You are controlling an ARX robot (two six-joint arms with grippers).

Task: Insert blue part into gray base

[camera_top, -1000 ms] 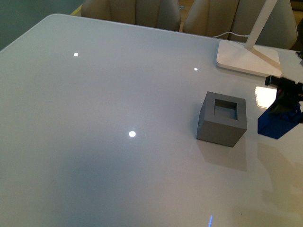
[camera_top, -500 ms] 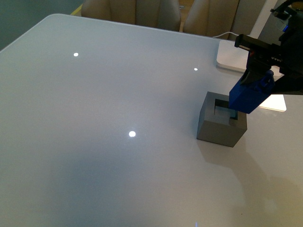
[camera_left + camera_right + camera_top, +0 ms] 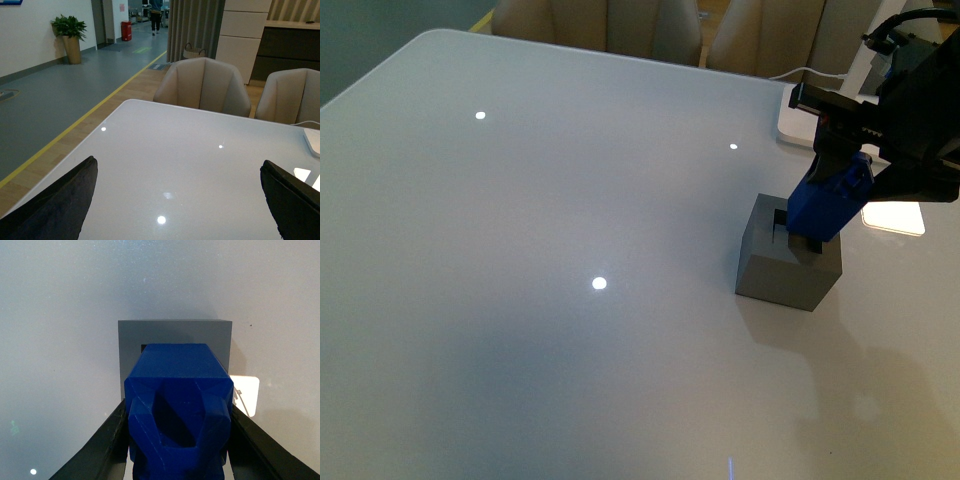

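1 blue part (image 3: 828,205) | 1 gray base (image 3: 782,272) | right gripper (image 3: 179,437) clamped on blue part | left gripper (image 3: 179,200) apart

Part (image 3: 830,205) over base (image 3: 775,272) hole

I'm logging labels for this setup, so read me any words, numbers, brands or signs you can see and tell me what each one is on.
No text can be read in any view.
The small wall sign far behind the table, left wrist view: too small and blurred to read.
The blue part and the gray base: no markings visible.
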